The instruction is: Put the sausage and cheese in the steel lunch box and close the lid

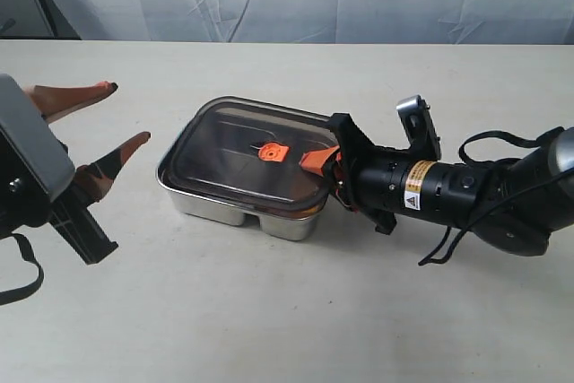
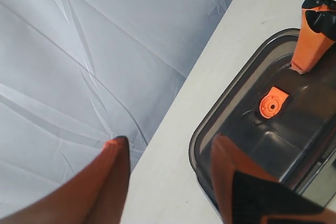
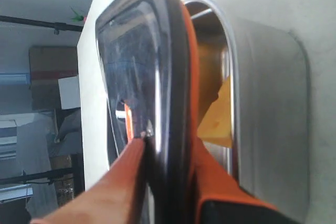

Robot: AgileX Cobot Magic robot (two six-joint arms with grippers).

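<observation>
Closing step. Dark smoky translucent lid (image 1: 247, 145) pinched at 3 o'clock edge by right gripper (image 1: 316, 161), that edge raised over shiny steel lunch box (image 1: 224, 208); yellow wedge cheese (image 3: 218, 116) inside. Left gripper (image 1: 127, 112) spread, at 9 o'clock. Next: edge to be lowered flush, then released.

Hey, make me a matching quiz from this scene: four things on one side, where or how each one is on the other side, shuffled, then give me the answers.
Column one
1. lid
2. cheese
3. left gripper
4. steel lunch box

Column two
A. open, holding nothing
B. silver, sitting under the lid
C. pinched at one edge by the right gripper
D. yellow, inside the box

Pairs: 1-C, 2-D, 3-A, 4-B
</observation>
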